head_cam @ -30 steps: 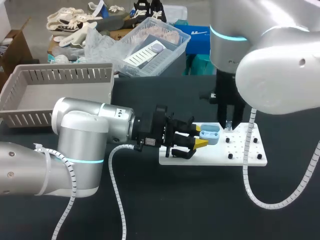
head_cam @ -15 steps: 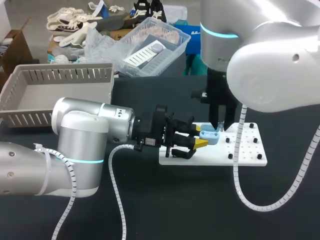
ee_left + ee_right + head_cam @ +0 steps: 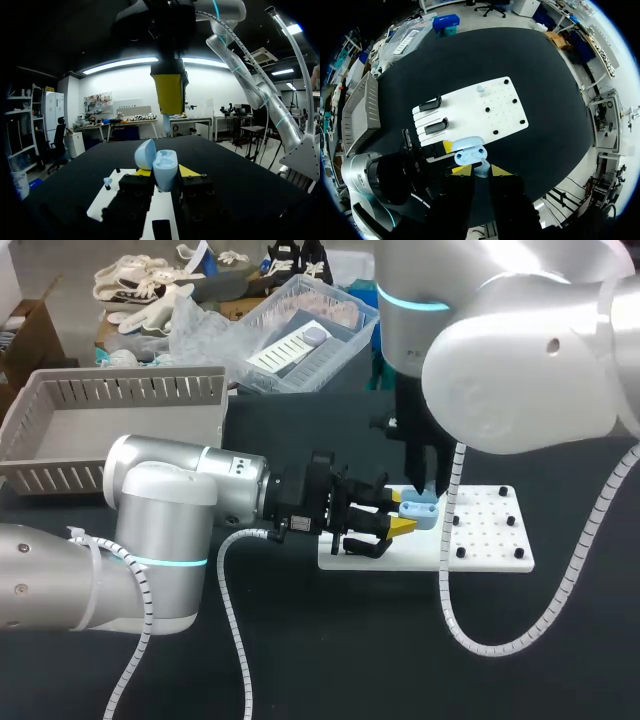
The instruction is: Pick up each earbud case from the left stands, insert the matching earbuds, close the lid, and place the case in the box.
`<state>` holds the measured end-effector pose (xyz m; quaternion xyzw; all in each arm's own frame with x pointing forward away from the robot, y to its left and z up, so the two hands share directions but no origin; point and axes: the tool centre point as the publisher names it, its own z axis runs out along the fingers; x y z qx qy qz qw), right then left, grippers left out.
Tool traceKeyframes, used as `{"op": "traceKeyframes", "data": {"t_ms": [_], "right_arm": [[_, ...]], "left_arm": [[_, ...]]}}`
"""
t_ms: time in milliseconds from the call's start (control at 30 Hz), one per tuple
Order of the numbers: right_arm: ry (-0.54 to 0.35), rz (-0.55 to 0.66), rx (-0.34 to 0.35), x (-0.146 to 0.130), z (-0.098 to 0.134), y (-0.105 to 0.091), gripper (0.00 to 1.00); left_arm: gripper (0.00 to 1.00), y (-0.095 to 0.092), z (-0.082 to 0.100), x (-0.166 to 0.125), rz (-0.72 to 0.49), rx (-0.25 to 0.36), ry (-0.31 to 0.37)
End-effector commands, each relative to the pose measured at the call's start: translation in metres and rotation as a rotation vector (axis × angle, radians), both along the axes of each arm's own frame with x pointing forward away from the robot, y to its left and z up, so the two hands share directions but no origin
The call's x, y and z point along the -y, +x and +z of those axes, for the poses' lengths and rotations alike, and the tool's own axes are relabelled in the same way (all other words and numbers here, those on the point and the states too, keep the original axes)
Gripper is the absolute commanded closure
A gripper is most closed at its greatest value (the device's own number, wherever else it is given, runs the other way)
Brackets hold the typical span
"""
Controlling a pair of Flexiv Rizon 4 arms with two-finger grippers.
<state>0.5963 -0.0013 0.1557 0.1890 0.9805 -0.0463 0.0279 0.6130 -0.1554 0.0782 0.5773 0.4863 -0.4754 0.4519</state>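
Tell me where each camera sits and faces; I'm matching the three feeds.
Head view: fixed above and behind the robot, looking down on the table; both arms show, the left hand holding the open earbud case.
Left wrist view: on the left wrist, looking level across the table along its own fingers; the right hand hangs above the case.
Right wrist view: on the right wrist, looking straight down past its own fingers, an earbud between them, at the case and white board.
Shared: both wrist views show the case.

Light blue earbud case (image 3: 421, 510), lid open, held in the left gripper (image 3: 400, 512) over the white board (image 3: 490, 540), small blue earbud (image 3: 481, 171) just above it, second earbud (image 3: 480, 89) on the board, grey box (image 3: 130, 390) well apart.
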Motion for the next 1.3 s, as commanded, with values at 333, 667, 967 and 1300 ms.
{"op": "traceKeyframes", "data": {"t_ms": [333, 667, 967, 1300], "right_arm": [[0.005, -0.017, 0.044, -0.004, -0.011, -0.002, 1.00], [0.020, -0.018, 0.043, -0.001, -0.017, 0.002, 1.00], [0.024, -0.013, 0.031, 0.000, -0.018, 0.003, 1.00], [0.033, -0.009, 0.022, 0.000, -0.023, 0.004, 1.00]], "left_arm": [[1.00, 0.000, 0.000, 0.000, 0.003, 0.001, -0.001], [1.00, 0.000, 0.000, 0.000, 0.003, 0.001, -0.001], [1.00, 0.000, 0.000, 0.000, 0.003, 0.001, -0.001], [1.00, 0.000, 0.000, 0.000, 0.003, 0.001, -0.001]]}}
